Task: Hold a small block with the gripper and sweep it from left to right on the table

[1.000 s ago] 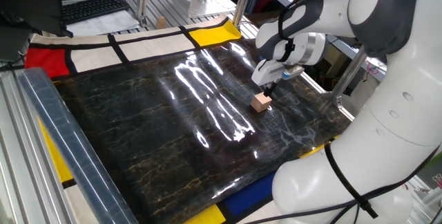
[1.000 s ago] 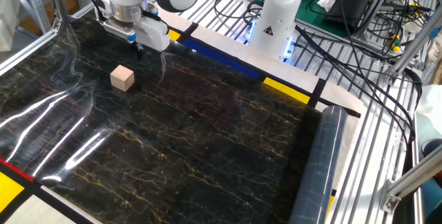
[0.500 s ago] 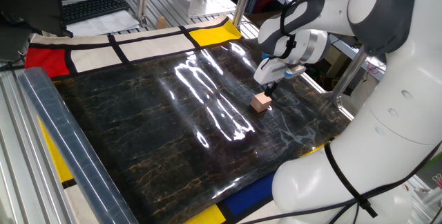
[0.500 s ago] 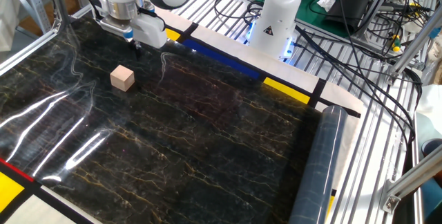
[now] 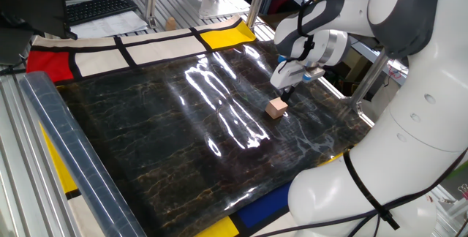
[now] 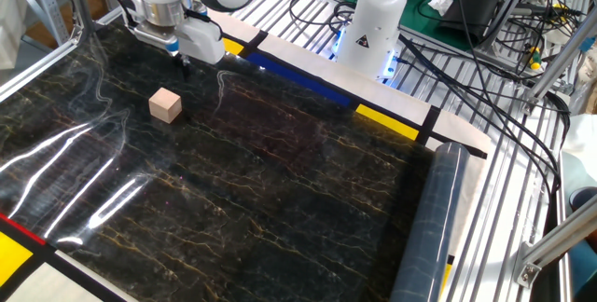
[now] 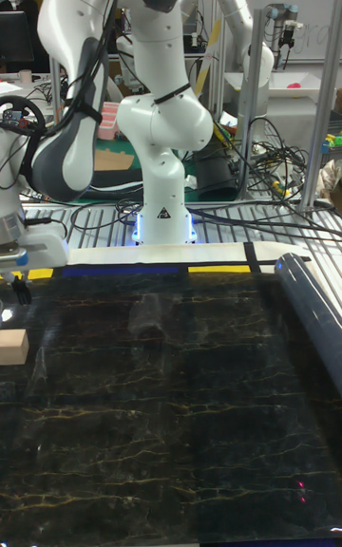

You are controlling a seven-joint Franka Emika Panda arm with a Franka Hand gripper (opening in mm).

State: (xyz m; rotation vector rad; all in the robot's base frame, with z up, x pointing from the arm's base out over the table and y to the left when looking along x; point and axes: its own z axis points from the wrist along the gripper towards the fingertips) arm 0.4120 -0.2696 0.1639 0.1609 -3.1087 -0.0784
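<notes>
The small block [image 5: 276, 107] [image 6: 165, 105], a light tan wooden cube, rests on the glossy black table [image 5: 146, 134] [image 6: 280, 181] with nothing touching it. In the tall fixed view the small block [image 7: 11, 346] is cut off by the left edge of the picture. My gripper [image 5: 286, 91] [image 6: 181, 60] [image 7: 20, 293] hovers a short way behind and above the cube, nearer the robot's base, apart from it. Its dark fingers are closed together with nothing between them.
A clear rolled sheet [image 5: 66, 156] [image 6: 434, 218] [image 7: 313, 310] lies along the table's far side from the block. The robot base [image 6: 373, 22] [image 7: 166, 196] stands behind a blue and yellow border. Cables [image 6: 485, 22] and metal posts surround the table.
The gripper has barely moved. The block has not moved.
</notes>
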